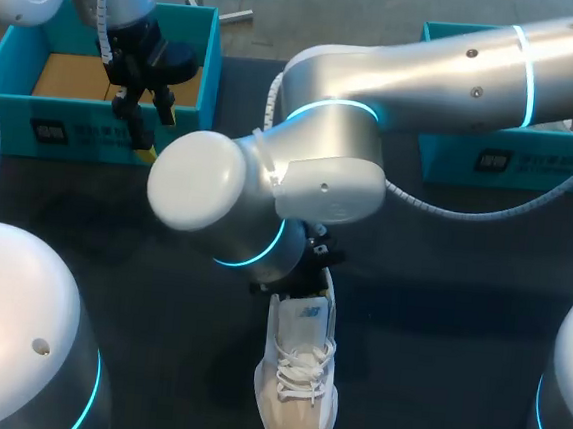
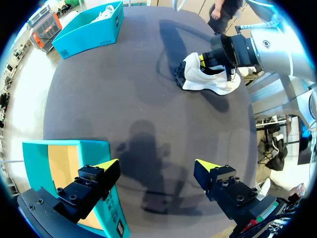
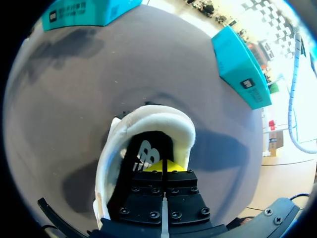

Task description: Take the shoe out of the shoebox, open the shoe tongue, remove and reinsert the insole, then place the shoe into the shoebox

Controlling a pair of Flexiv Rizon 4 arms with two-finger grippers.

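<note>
A white lace-up shoe [image 1: 297,376] lies on the dark table [image 1: 438,318], toe toward the front edge. My right arm [image 1: 320,177] reaches past the middle and its wrist hides the gripper at the shoe's heel. In the right wrist view the right gripper [image 3: 163,166] is shut, its yellow tips together inside the shoe's opening [image 3: 148,124], just above the dark insole [image 3: 142,151]. I see nothing between its fingers. My left gripper [image 1: 144,117] hangs open over the front wall of the left teal shoebox [image 1: 103,133], far from the shoe [image 2: 208,77].
A second teal shoebox [image 1: 512,159] stands at the back right; something white lies inside this far shoebox [image 2: 91,27]. The left shoebox [image 2: 59,163] shows a bare cardboard floor. Dark tabletop [image 2: 124,99] stretches between the left gripper [image 2: 157,166] and the shoe.
</note>
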